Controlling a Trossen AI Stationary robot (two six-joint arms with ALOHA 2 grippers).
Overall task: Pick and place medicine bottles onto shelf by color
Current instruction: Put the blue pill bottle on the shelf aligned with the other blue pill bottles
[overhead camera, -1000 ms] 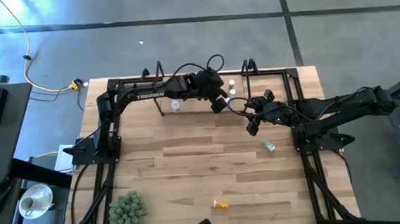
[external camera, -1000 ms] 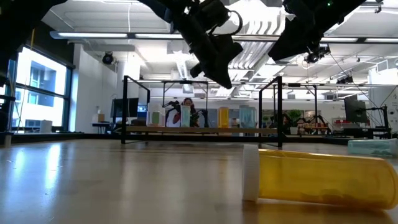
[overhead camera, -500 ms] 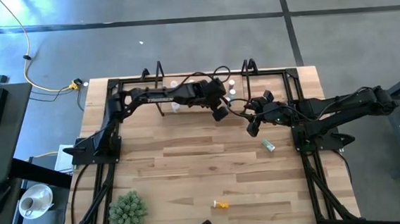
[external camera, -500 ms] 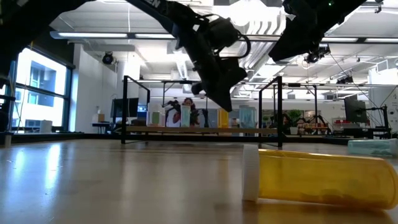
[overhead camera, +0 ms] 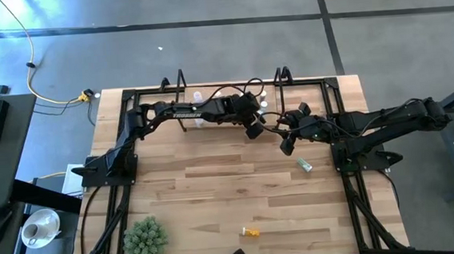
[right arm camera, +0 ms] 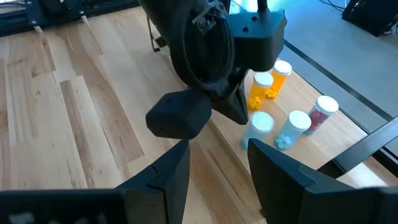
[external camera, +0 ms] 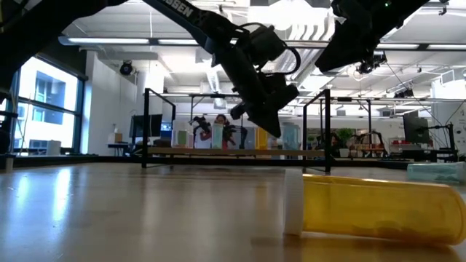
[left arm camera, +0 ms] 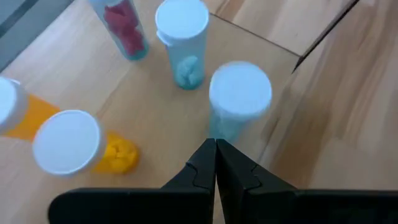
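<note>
Several medicine bottles with white caps stand at the right end of the shelf (external camera: 218,153): two teal (left arm camera: 239,93) (left arm camera: 183,37), two orange (left arm camera: 74,146) (left arm camera: 12,112) and one with red contents (left arm camera: 121,25). My left gripper (left arm camera: 216,146) (overhead camera: 255,129) is shut, slanting down just before the nearer teal bottle. My right gripper (overhead camera: 287,143) (right arm camera: 217,174) hangs open over the table to the right of it, with nothing between its fingers. An orange bottle (overhead camera: 251,232) (external camera: 371,207) and a teal bottle (overhead camera: 304,165) lie on their sides on the table. My left gripper's shut fingertips (left arm camera: 208,155) stand at the lower side wall of the nearer teal bottle (left arm camera: 227,127), coming slanting down from the table's near side. Whether they touch it, I cannot tell. The bottle stands upright on the shelf board.
Black upright frames (overhead camera: 181,82) (overhead camera: 282,75) rise at both ends of the shelf. A green spiky plant ball (overhead camera: 145,238) sits near the table's front left. Black arm mounts run along both sides of the table.
My left gripper has come down and toward the table's right edge, closer to the bottles at the shelf's right end. It has stayed shut.
</note>
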